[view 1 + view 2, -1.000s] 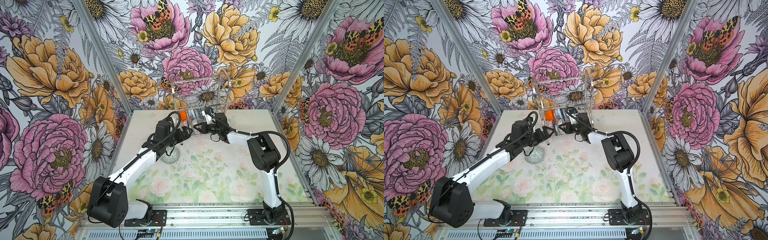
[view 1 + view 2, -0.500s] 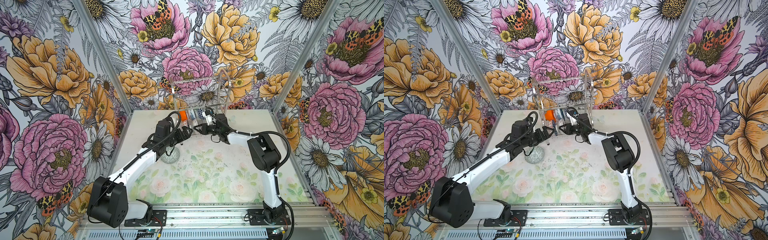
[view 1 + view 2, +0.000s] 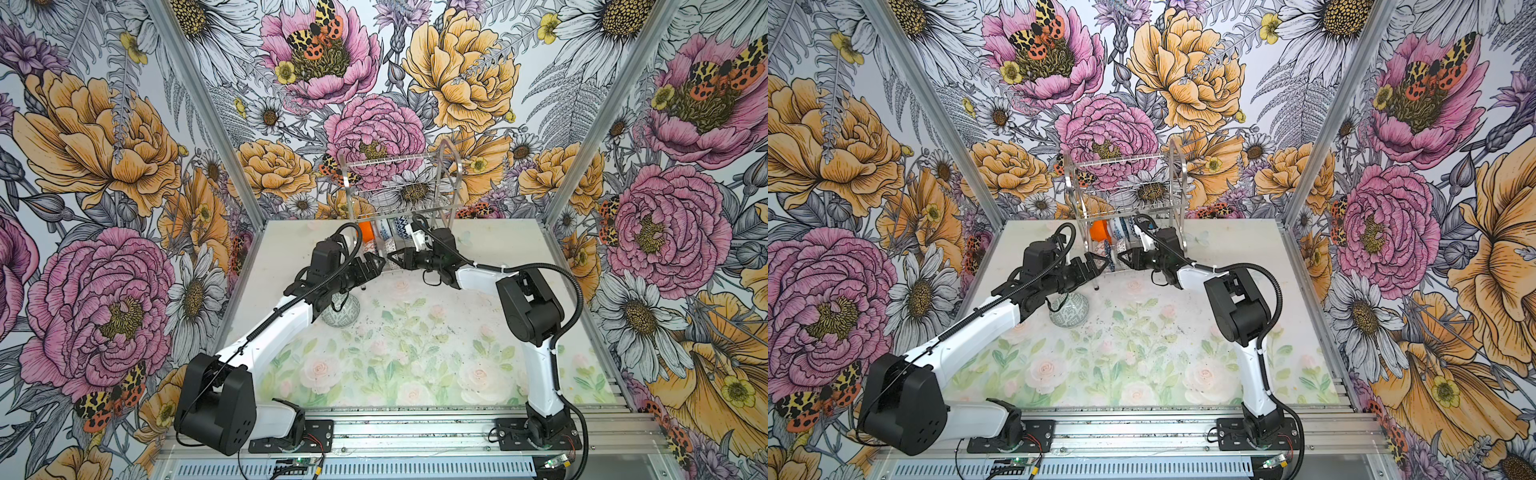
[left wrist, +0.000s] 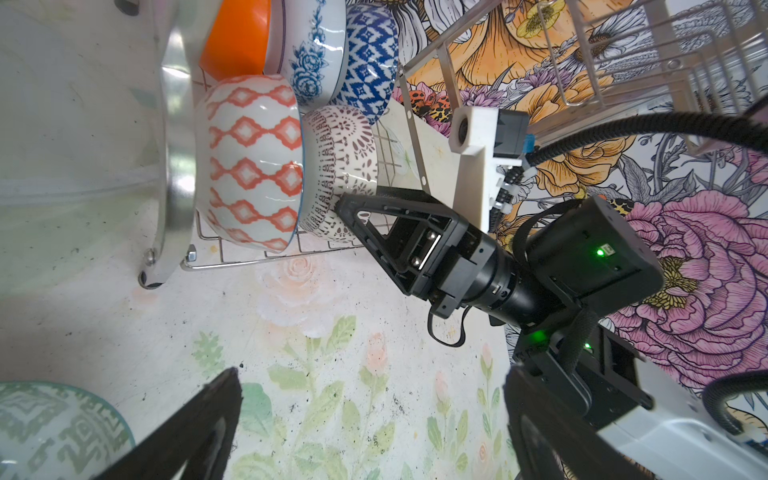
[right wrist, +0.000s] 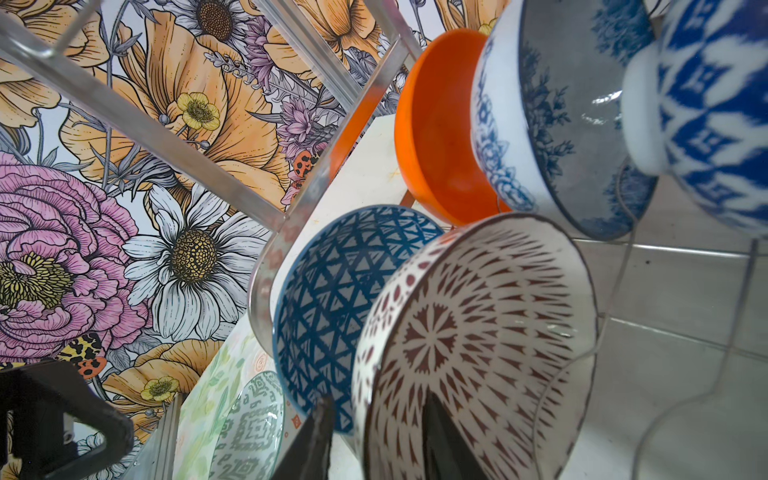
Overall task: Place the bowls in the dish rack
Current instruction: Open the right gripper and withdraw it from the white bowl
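Five are standing on edge in the bottom tier of the dish rack (image 4: 178,145): orange bowl (image 4: 237,37), blue floral bowl (image 4: 311,50), blue diamond bowl (image 4: 370,62), orange-white bowl (image 4: 253,162), brown-white bowl (image 4: 336,166). Grey-green bowl (image 3: 343,313) is sitting on the counter (image 3: 415,340), in front of the rack, left side. Right claw (image 3: 395,261) is straddling the brown-white bowl's rim, partly open, one finger inside, one outside. Left claw (image 3: 369,270) is hovering wide open, gripping nothing, just beside the rack's front leg.

Floral table (image 3: 415,353) carries the dish rack (image 3: 401,191) (far edge) and a grey-green bowl (image 3: 341,314).
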Available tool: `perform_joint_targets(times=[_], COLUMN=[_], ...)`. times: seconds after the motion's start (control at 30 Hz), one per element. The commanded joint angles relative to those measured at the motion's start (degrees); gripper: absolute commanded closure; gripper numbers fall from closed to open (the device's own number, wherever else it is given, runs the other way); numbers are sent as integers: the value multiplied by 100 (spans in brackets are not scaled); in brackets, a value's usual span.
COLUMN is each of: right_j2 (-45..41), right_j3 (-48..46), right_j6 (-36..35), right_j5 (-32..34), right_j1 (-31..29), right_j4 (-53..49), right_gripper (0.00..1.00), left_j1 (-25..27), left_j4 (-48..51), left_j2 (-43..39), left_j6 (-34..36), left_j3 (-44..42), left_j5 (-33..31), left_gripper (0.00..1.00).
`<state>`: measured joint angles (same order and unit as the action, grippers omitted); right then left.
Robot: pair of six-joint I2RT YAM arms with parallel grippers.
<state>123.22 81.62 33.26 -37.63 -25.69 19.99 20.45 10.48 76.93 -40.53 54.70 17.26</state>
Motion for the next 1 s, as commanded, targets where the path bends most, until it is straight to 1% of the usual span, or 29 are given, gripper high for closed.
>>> perform_joint_targets(times=[0.0, 0.17, 0.27, 0.43, 0.5, 0.6, 0.77, 0.97], right_j2=[-374, -447, -486, -614, -673, -770, -975, -1290], right_j3=[-110, -195, -243, -405, -497, -627, -877, -1257], right_j6=[-156, -214, -214, -263, -284, -315, -427, -595], right_j5=[141, 254, 276, 398, 460, 562, 755, 1089], right_j1=[-15, 1, 0, 9, 6, 8, 11, -6], right_j4=[183, 175, 192, 236, 262, 276, 275, 311], right_gripper=[59, 51, 38, 21, 11, 2, 0, 0], left_j1=[12, 9, -1, 1, -3, -12, -88, -628], left_j4=[-119, -119, -124, -123, -121, -116, -117, -164], left_j2=[3, -2, -11, -28, -42, -61, -148, -596], left_j6=[-42, -42, -42, -31, -29, -33, -33, -68], left_j3=[-64, -66, -73, -73, -73, -73, -65, -139], left_j5=[59, 61, 59, 56, 50, 54, 53, -54], left_gripper=[1, 2, 1, 1, 1, 1, 1, 1])
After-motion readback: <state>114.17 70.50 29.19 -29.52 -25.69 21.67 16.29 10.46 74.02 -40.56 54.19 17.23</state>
